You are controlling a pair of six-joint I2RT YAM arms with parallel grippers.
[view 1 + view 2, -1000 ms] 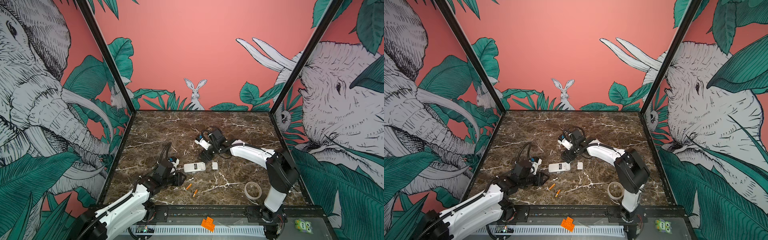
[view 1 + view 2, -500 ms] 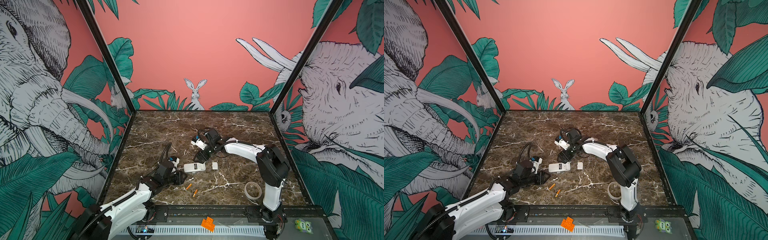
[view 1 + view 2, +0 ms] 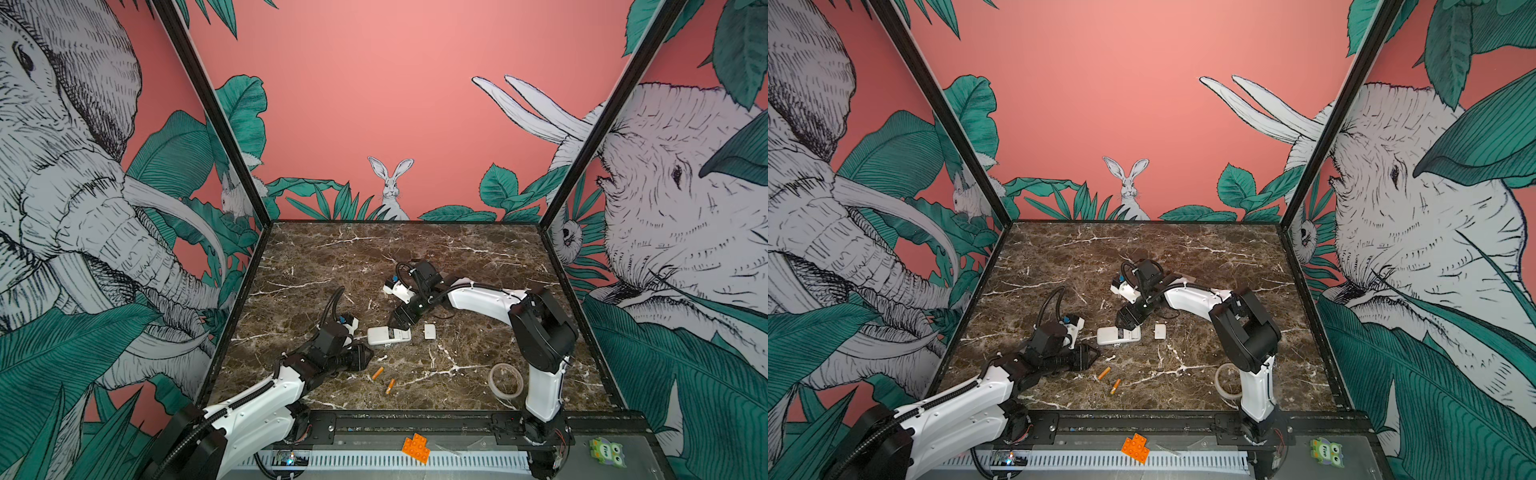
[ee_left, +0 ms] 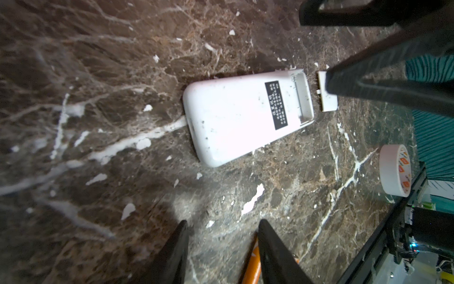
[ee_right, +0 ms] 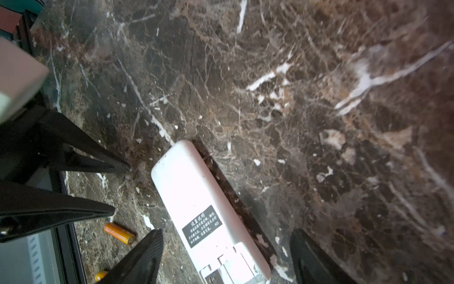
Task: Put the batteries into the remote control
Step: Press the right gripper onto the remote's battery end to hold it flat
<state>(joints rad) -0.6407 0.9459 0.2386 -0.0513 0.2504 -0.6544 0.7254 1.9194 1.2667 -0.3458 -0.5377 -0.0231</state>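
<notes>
In the left wrist view one battery (image 4: pixel 250 268) is half covered by a finger (image 4: pixel 275 253) of the left claw (image 4: pixel 223 222) and cut off by the picture's edge, while the small white cover (image 4: pixel 329 103) is partly masked by a finger of the right claw (image 4: pixel 314 48). In the right wrist view the remote control (image 5: pixel 196 196) is cut off at its open end, and a second battery (image 5: pixel 100 275) is mostly hidden behind a claw finger. The remote's front is turned to the worktop (image 5: pixel 270 73) and is not seen. In a top view the tape roll (image 3: pixel 1219 380) is partly hidden behind the right arm (image 3: pixel 1246 332).
</notes>
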